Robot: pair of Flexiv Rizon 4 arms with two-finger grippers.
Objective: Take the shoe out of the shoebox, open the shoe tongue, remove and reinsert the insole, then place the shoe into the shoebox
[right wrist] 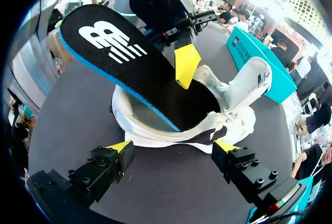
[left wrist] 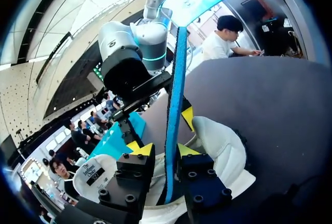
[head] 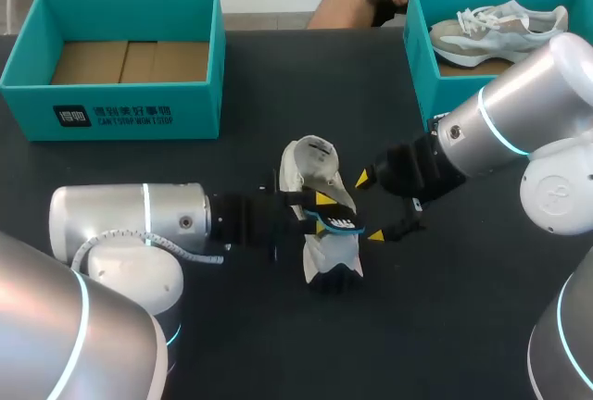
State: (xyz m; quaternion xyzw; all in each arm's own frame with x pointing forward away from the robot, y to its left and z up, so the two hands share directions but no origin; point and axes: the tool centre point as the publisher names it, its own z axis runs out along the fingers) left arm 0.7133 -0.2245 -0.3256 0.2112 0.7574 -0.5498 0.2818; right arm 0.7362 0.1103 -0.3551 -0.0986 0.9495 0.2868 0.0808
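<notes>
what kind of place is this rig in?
Likely a robot manipulation bench: a dark table, two teal shoeboxes, and the left gripper holding the insole of a white shoe.

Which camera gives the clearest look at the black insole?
The right wrist view: the insole shows its broad black top and blue rim, one end in the shoe. The left wrist view catches only its blue edge; the head view, a small dark sliver.

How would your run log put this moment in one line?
left gripper: shut on insole, one end in shoe | right gripper: open, beside shoe | shoe: on table
</notes>
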